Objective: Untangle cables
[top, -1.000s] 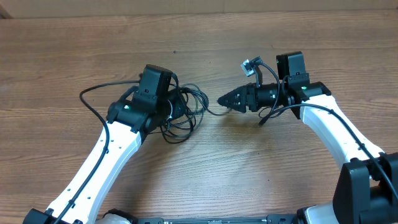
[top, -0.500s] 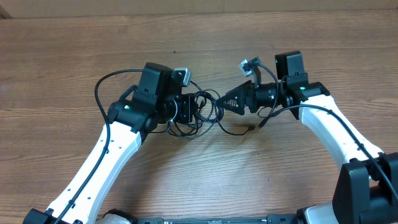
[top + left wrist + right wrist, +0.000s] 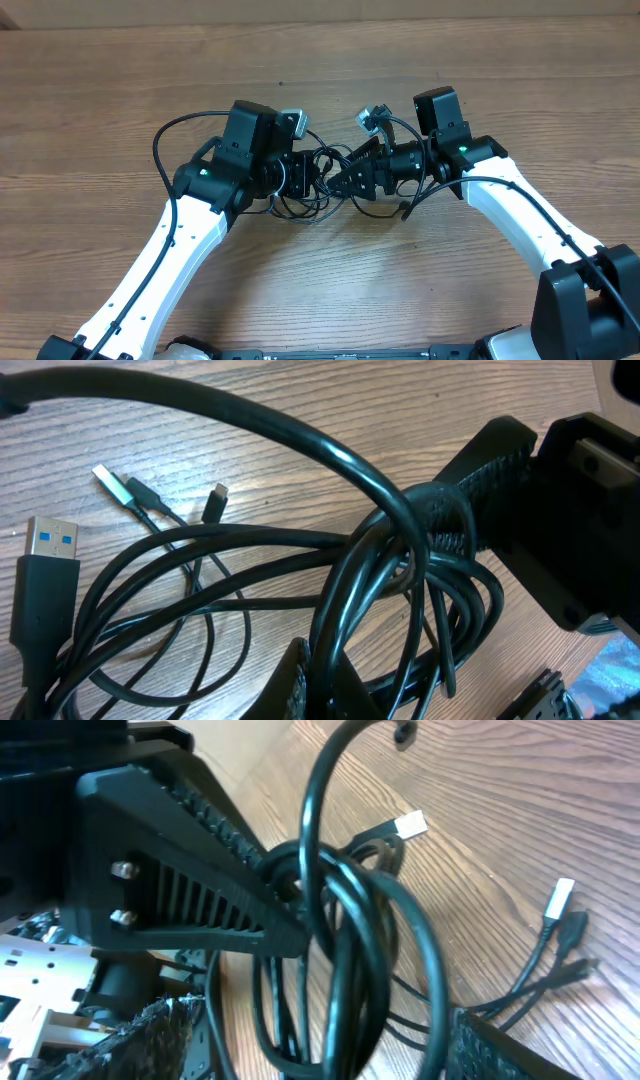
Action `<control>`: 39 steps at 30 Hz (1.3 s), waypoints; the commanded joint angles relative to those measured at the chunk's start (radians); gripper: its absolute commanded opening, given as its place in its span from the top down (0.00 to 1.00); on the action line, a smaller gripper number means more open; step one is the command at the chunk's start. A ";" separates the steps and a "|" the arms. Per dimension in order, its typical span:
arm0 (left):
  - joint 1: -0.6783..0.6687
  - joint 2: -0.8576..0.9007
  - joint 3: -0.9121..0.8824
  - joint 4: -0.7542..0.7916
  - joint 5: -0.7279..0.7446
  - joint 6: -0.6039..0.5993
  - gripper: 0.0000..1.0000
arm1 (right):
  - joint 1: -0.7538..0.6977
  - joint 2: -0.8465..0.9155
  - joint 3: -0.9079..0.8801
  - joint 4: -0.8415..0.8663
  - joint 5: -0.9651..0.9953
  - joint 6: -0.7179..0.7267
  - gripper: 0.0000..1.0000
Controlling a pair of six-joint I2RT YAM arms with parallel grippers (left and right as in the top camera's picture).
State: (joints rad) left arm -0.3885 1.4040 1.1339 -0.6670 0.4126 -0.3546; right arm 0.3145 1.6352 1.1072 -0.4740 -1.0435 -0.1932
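A tangle of black cables (image 3: pixel 327 156) hangs between my two grippers at the table's middle. My left gripper (image 3: pixel 310 178) is shut on several strands of it (image 3: pixel 320 680). One long loop (image 3: pixel 160 140) trails out to the left. My right gripper (image 3: pixel 340 178) is open, with the bundle (image 3: pixel 340 920) between its two spread fingers (image 3: pixel 325 1035). One right finger (image 3: pixel 480 470) is threaded through the loops in the left wrist view. The left finger (image 3: pixel 190 870) pokes through the same loops in the right wrist view.
A blue USB plug (image 3: pixel 45 560) and small plugs (image 3: pixel 215 495) hang above the wooden table (image 3: pixel 120 80). More loose plugs show in the right wrist view (image 3: pixel 560 900). Both arms meet close together at the centre.
The left gripper lifted and pulled the bundle to the right. The right gripper then moved left and pushed its open fingers into the loops, close against the left gripper.
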 commanded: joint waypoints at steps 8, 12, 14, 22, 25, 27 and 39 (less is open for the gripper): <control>0.002 0.002 0.014 -0.089 -0.069 -0.079 0.96 | -0.002 -0.028 0.026 0.005 0.159 -0.018 0.24; 0.002 0.002 0.014 -0.127 -0.082 -0.107 0.96 | -0.001 -0.028 0.026 0.016 0.205 -0.018 0.24; 0.002 0.002 0.014 -0.132 -0.083 -0.123 0.96 | 0.000 -0.028 0.026 0.023 0.205 -0.018 0.24; 0.002 0.003 0.014 -0.134 -0.085 -0.175 0.96 | 0.000 -0.028 0.026 0.046 0.180 -0.018 0.24; 0.002 0.003 0.014 -0.134 -0.099 -0.183 0.96 | 0.000 -0.028 0.026 0.059 0.130 -0.021 0.24; 0.002 0.006 0.014 -0.133 -0.098 -0.188 0.96 | 0.000 -0.028 0.026 0.068 0.095 -0.021 0.24; 0.002 0.015 0.014 -0.107 -0.068 -0.207 0.96 | 0.085 -0.027 0.026 0.066 0.129 -0.025 0.23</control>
State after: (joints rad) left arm -0.3885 1.4124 1.1339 -0.7868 0.3222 -0.5488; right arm 0.3779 1.6352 1.1072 -0.4114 -0.9363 -0.2092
